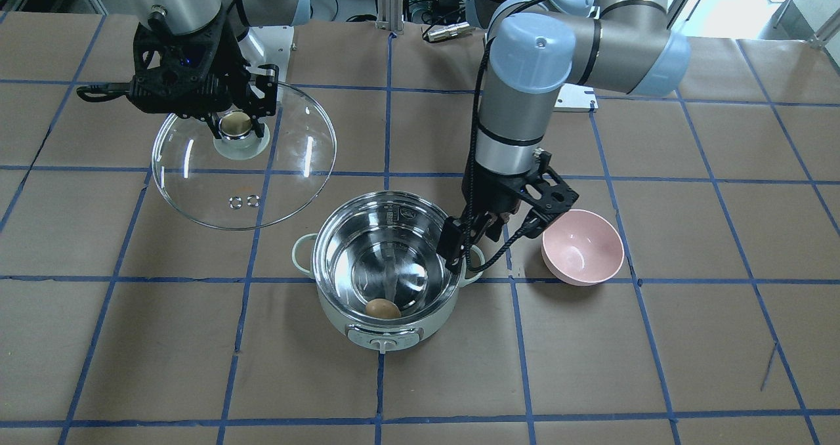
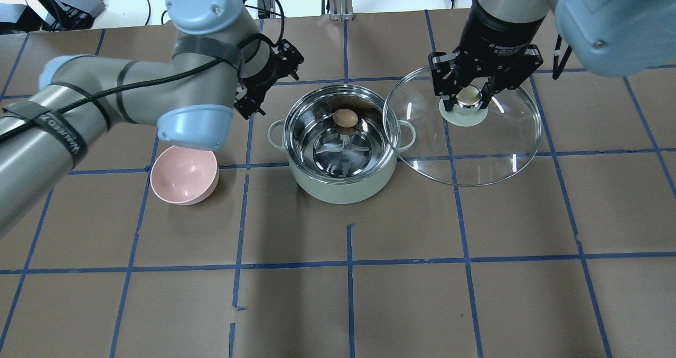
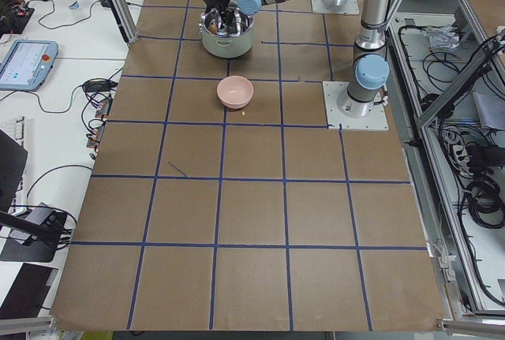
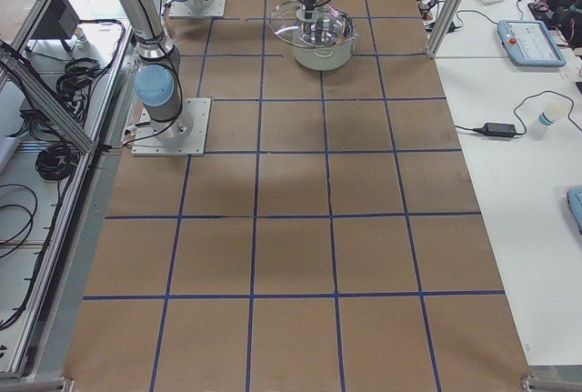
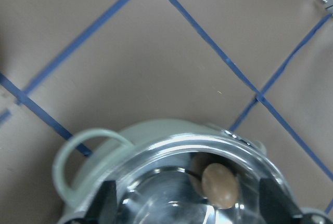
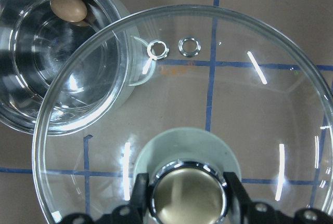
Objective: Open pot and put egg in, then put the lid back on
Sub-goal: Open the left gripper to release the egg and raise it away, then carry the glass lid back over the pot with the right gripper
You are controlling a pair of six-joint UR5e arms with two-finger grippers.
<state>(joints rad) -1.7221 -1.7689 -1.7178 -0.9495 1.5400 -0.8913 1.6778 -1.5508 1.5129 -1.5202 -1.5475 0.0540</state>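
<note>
Overhead exterior view finds the job two-thirds done, by the look of it: the pot [image 2: 343,184] stands open in the middle of the table [image 2: 369,294], and the egg [image 2: 345,118] lies inside on the steel floor, against the wall on the pot's far side from the robot, the side with the control knob. The lid [image 2: 475,147] is off and hangs in the air to the pot's right, roughly level. Its near edge overlaps the pot's right handle and rim from this angle, though no view settles whether glass and pot touch. The right gripper [image 2: 469,96] comes straight down on the lid's knob [image 2: 468,96] and pinches it between both fingers, as the right wrist view confirms. The left gripper [image 5: 190,195] is at the pot's left handle, above the rim, with its fingers spread and nothing between them; its own camera looks down past them at the egg. A pink bowl [image 2: 182,176] sits empty to the pot's left, near but apart. Opening and loading appear complete. What seems left is one step: carrying the lid across to centre over the pot and lowering it onto the rim, with the left gripper likely needing to clear the handle first.
</note>
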